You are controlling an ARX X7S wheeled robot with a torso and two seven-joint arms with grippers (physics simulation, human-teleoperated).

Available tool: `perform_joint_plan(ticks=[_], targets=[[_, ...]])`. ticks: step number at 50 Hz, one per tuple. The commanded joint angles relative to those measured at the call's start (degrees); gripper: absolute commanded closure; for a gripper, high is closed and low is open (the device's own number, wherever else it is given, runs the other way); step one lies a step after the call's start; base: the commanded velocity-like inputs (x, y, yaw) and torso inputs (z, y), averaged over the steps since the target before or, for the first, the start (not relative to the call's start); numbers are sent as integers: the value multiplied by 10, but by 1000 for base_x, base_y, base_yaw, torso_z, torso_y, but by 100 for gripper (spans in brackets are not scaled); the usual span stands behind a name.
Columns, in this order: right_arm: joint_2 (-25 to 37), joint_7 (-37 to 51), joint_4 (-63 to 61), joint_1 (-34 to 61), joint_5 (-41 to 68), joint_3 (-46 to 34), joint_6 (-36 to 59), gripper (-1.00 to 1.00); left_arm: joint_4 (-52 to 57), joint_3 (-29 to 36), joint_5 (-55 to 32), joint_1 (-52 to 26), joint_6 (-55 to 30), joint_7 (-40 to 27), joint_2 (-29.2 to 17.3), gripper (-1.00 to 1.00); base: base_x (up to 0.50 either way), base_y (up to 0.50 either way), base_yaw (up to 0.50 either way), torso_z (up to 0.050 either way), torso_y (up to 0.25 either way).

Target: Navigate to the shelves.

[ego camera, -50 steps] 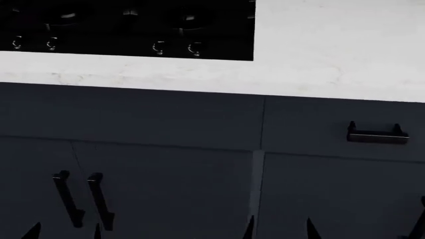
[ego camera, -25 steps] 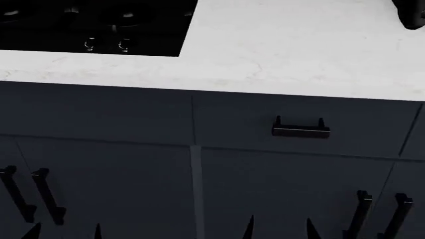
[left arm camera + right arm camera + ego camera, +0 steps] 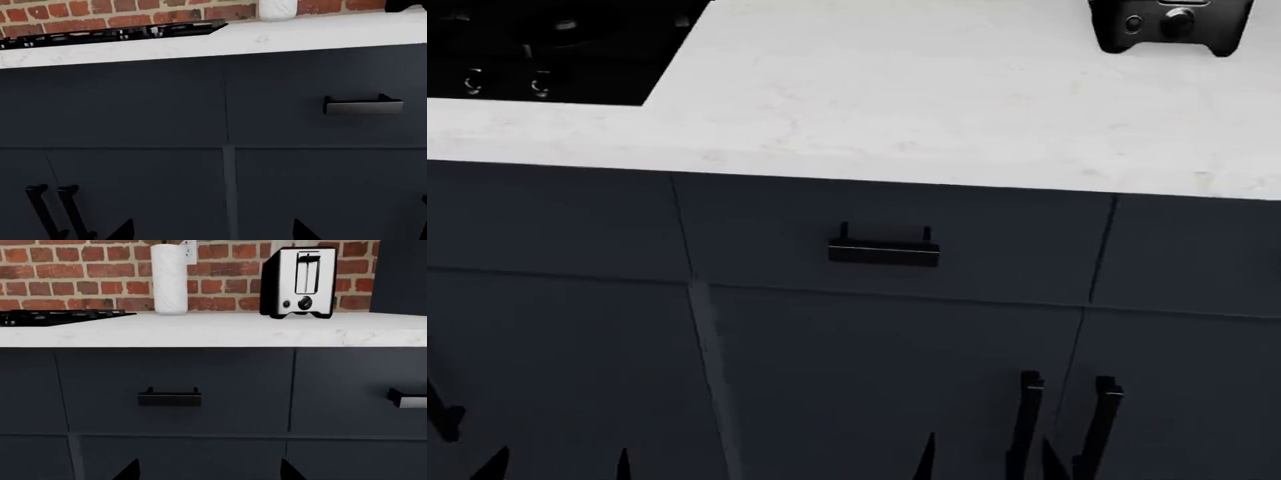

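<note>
"Where were the shelves, then? I couldn't find them."

"Nowhere any of its cameras could see. The robot faced a run of dark cabinets under a pale countertop [image 3: 961,110], with the cooktop [image 3: 534,50] off to its left and a toaster [image 3: 298,282] to the right against the brick wall [image 3: 80,275]. A white cylinder [image 3: 169,279] stood between them, upright; it may have been a paper roll. No shelving showed at all, so I'd judge most of the drive was yet to come."

"And the arms? Was it carrying anything?"

"Nothing. The left gripper [image 3: 213,232] had its two fingertips spread wide with only cabinet front showing between them, and the right gripper [image 3: 208,471] looked the same, wide and empty. Both were held up, about level with the countertop and above the drawer handle [image 3: 884,250]."

"Why there?"

"My guess is that it kept them out of the way. The job only asked the base to travel, so tucked arms meant less to catch on the counter's edge."

"Did it look too close to those units?"

"Near enough that I'd have worried. The fingertips pointed straight at the doors, though well short of the pair of door handles [image 3: 1068,425]. Turning away before rolling on seemed the safe call."
</note>
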Motion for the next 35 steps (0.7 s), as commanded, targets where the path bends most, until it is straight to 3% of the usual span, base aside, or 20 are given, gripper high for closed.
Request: perform_joint_plan(ticks=[1,35], targets=[[-11,-11,-2,0,-9,12,5,-100,-11,-10,7,-1,26,20,8,-100,-502,16,0,0,0],[-10,-7,3,3,-6,11,4,-100,-14,-7,5,-2,30,18,7,-100,-502,15,0,0,0]])
